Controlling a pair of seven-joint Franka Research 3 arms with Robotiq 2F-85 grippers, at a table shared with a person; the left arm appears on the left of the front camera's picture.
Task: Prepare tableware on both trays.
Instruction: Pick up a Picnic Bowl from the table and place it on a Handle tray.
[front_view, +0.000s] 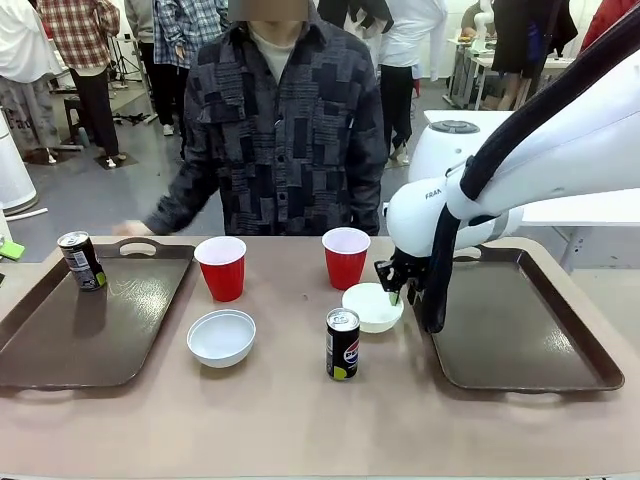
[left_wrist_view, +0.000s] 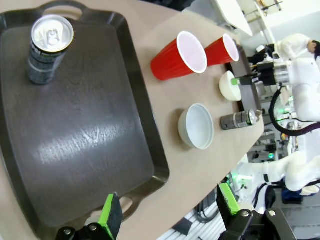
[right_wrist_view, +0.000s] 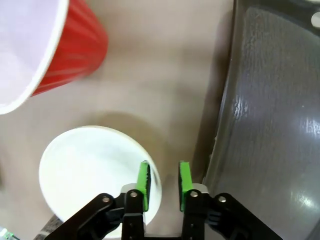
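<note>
The right gripper (right_wrist_view: 161, 180) is pinched almost together on the rim of a small round white bowl (right_wrist_view: 90, 175). One green pad sits inside the bowl's smooth wall and the other outside it. This gripped bowl (front_view: 370, 305) stands on the matte tan table (front_view: 300, 420), just beside the raised left rim of the right tray (front_view: 520, 330). That tray is a glossy dark brown rectangle with rounded corners and a cut-out handle at each short end.

The white right arm (front_view: 540, 170) reaches in from the table's right side and bends steeply down, so its wrist points at the tabletop.

Just behind the gripped bowl, toward the table's far edge, stands a ribbed red plastic cup (front_view: 346, 256) with a white inside. Toward the near edge stands an upright slim dark can (front_view: 342, 343) with a silver top. Further left on the table are a second white bowl (front_view: 221, 337) and a second red cup (front_view: 222, 267).

The left tray (front_view: 90, 330) carries another can (front_view: 81, 260), upright near its far left corner. The left gripper (left_wrist_view: 168, 204) hangs in the air short of this tray's near edge, its fingers spread wide and empty.
</note>
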